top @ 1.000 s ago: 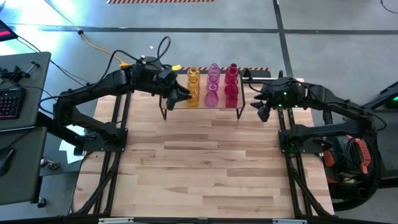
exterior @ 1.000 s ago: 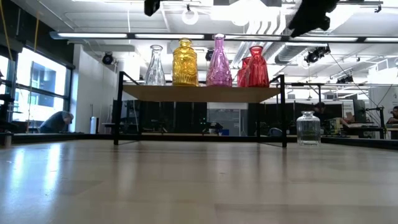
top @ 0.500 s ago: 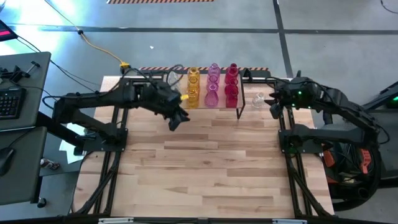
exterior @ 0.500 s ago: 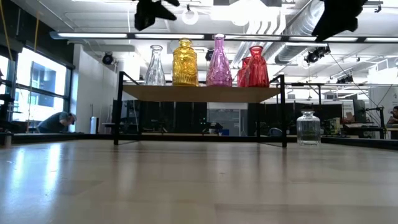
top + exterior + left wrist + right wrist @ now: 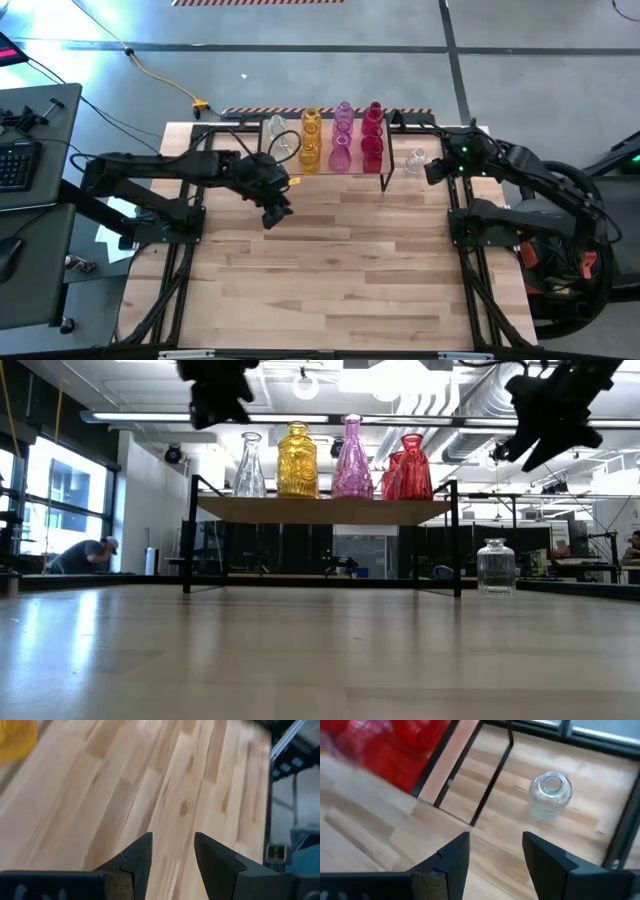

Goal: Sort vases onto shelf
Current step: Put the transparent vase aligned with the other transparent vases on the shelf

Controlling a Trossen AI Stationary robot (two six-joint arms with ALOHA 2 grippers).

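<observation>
Here, operator: one clear squat vase [image 5: 549, 795] beside the shelf [image 5: 320, 510], smooth, breakable glass; your empty, parted right gripper [image 5: 492, 857] should pinch its neck.

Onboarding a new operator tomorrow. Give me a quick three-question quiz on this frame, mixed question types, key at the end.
1. True or false: the left gripper is holding a vase.
2. Which vase stands on the table rather than on the shelf?
A. the amber vase
B. the red vase
C. the short clear vase
3. Fill in: in the low view, the front row on the shelf reads, left to right, tall clear vase, amber vase, ____ vase, red vase.

Key
1. False: it is open and empty above bare table.
2. C: the short clear vase stands beside the shelf, ahead of the open right gripper.
3. Pink.
</observation>
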